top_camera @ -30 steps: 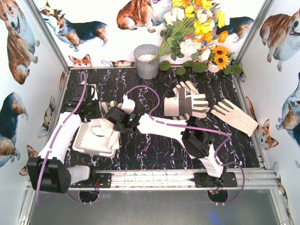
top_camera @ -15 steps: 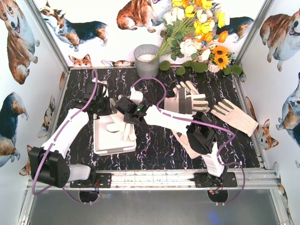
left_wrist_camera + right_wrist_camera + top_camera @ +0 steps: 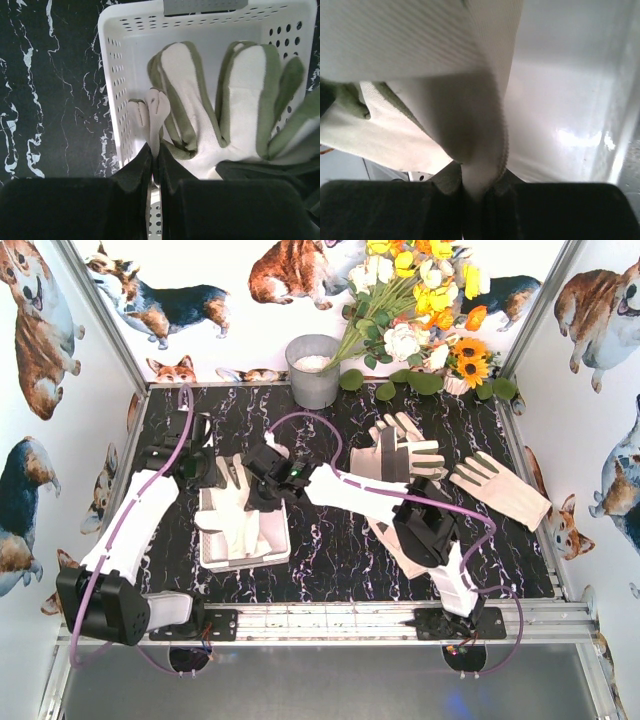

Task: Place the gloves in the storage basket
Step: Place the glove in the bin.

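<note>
Gloves (image 3: 200,100), cream woven fabric with grey-green patches: one pinched in right gripper (image 3: 480,187), jaws closed on its cloth; left gripper (image 3: 154,165), jaws closed above perforated white plastic storage basket (image 3: 120,30); gloves lie inside; black marbled worktop (image 3: 50,100); corgi-print walls (image 3: 60,330).

White slotted basket (image 3: 250,562) stands upright at the worktop's (image 3: 330,560) left, with cream, grey-patched gloves (image 3: 232,515) heaped inside. Two more (image 3: 398,460) lie overlapped at centre-right, and a single glove (image 3: 500,490) lies flat beside them.
</note>
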